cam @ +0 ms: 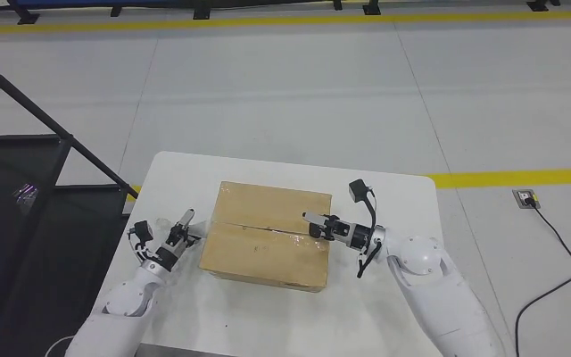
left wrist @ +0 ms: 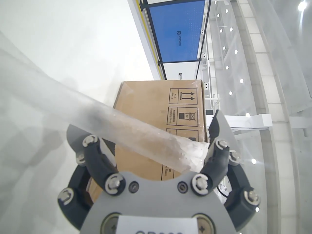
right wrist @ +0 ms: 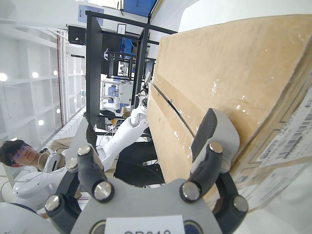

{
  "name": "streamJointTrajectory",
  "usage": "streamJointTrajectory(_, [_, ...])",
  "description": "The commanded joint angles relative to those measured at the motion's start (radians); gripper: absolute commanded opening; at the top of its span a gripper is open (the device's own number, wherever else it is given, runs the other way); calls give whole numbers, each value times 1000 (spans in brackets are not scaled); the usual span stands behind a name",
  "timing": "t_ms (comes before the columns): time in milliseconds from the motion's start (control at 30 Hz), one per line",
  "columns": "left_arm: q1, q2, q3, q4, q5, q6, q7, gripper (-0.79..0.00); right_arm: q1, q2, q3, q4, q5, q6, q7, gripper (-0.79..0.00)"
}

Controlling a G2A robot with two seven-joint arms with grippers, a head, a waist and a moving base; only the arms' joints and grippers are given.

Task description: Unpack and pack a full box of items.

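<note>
We see the closed cardboard box [cam: 268, 239] mid-tabletop [cam: 393, 294], left tool [cam: 189, 228] spread just beside its left side with a clear tape strip [left wrist: 136, 127] across its fingers, right tool [cam: 312, 223] spread too, one finger over the top seam.

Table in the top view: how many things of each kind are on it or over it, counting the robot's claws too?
Cardboard box: 1
Clear crumpled strip: 1
Grippers: 2, the left gripper and the right gripper
Total: 4
</note>
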Motion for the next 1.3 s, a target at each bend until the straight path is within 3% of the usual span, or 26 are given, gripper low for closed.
streamJointTrajectory(0, [2,-2,-3,-1,12,-10,12,0,0,0,0,0,0,0,0,0])
streamJointTrajectory(200, [38,2,-37,-15,80,-33,68,0,0,0,0,0,0,0,0,0])
streamJointTrajectory(700, [237,37,-176,-153,231,-28,128,0,0,0,0,0,0,0,0,0])
streamJointTrajectory(867, [207,25,-146,-160,231,-17,66,0,0,0,0,0,0,0,0,0])
streamJointTrajectory(1100, [70,-18,-79,-50,124,15,51,0,0,0,0,0,0,0,0,0])
streamJointTrajectory(1267, [37,-31,-90,-9,84,-56,67,0,0,0,0,0,0,0,0,0])
